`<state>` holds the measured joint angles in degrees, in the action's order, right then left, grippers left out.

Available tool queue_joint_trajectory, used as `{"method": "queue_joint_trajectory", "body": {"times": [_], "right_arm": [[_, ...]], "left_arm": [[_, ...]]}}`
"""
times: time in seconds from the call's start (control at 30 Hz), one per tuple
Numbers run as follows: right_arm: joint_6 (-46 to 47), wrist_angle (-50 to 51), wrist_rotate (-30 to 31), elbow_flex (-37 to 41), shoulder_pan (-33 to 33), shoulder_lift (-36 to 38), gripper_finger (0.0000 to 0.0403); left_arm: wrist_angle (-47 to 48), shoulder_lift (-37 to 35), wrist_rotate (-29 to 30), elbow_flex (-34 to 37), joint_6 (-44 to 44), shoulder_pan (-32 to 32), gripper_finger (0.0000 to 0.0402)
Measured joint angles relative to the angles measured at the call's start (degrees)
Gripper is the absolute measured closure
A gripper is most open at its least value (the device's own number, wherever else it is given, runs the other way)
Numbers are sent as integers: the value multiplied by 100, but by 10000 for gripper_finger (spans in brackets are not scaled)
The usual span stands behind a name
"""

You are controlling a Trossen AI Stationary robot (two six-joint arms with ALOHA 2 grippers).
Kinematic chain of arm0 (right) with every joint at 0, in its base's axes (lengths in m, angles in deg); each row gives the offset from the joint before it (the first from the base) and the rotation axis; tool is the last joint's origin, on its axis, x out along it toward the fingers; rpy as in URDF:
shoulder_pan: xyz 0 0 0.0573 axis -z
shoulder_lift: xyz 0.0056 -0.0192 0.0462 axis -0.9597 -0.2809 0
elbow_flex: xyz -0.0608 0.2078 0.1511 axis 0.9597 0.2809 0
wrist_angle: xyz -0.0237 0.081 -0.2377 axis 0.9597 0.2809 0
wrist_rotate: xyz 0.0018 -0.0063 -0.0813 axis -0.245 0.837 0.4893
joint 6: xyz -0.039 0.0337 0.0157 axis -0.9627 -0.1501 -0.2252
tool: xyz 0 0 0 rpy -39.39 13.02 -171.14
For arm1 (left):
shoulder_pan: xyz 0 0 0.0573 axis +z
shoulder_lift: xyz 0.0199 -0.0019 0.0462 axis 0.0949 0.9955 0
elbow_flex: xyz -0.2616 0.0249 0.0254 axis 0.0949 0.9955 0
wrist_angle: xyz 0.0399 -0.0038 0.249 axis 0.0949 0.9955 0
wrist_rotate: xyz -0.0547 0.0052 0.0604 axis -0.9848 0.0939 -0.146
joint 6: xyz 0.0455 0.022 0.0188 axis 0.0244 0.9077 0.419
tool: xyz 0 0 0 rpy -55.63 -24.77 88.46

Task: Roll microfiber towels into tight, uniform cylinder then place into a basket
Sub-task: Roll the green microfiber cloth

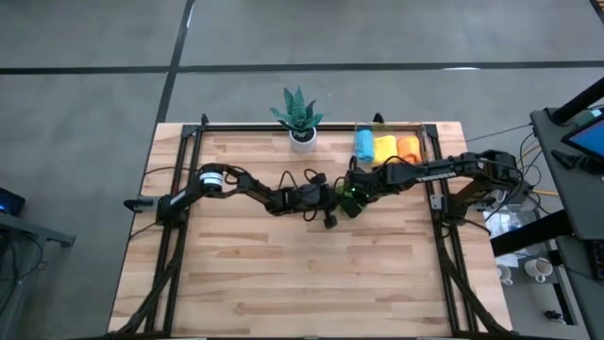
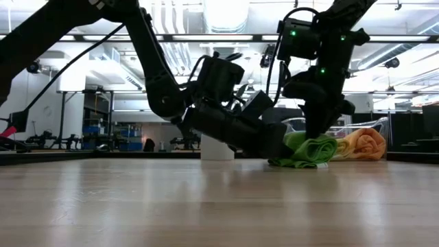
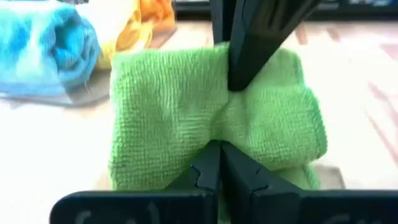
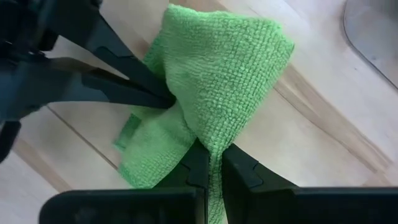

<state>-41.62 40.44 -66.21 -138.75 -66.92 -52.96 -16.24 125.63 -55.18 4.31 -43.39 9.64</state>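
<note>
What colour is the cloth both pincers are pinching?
Bright green microfiber towel, clearest in the left wrist view.

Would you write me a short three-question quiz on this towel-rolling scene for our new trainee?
1. True or false: both grippers are shut on the green towel.
2. Multiple choice: which rolled towels already lie in the basket? A) light blue, yellow and orange B) green and orange only C) none
3. Short answer: what stands on the table beside the basket, on the left arm's side?

Key
1. True: the left gripper and the right gripper each pinch the green towel, which rests on the table.
2. A: the light blue towel, yellow towel and orange towel lie side by side.
3. The potted plant.
</note>
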Motion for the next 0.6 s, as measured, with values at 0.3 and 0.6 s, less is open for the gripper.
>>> {"method": "queue_joint_trajectory", "body": {"times": [0.3,0.6], "right_arm": [[30,-213,-42,-146,-112,11,390],[36,-688,-132,-223,-163,-185,390]], "left_arm": [[211,-2,85,-22,1,36,402],[249,-2,138,-2,9,85,402]]}}
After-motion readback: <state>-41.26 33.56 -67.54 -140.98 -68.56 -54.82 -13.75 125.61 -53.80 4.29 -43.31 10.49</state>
